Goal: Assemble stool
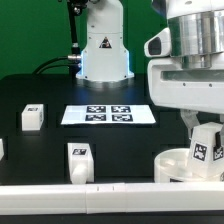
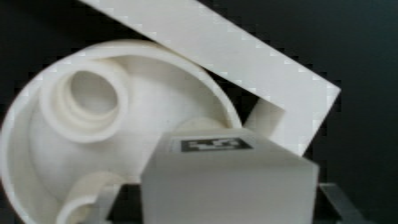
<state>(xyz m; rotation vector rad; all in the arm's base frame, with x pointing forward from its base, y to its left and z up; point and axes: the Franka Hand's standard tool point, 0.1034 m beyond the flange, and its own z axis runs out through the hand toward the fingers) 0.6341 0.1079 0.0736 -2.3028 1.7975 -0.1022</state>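
The round white seat point(image 1: 172, 166) lies at the front of the table on the exterior view's right, against the white rail. In the wrist view the seat point(image 2: 160, 110) shows its recessed side with a raised ring socket point(image 2: 86, 95). My gripper point(image 1: 206, 134) is shut on a white blocky leg point(image 1: 204, 152) with a black-and-white tag and holds it upright just over the seat's edge. In the wrist view the leg point(image 2: 222, 170) fills the space between my fingers point(image 2: 331, 195). Whether its lower end touches the seat is hidden.
Two loose tagged legs lie on the black table, one at the exterior view's left point(image 1: 32, 118) and one near the front point(image 1: 79, 160); a third shows at the left edge point(image 1: 2, 148). The marker board point(image 1: 108, 114) lies mid-table. A white rail point(image 1: 100, 190) runs along the front.
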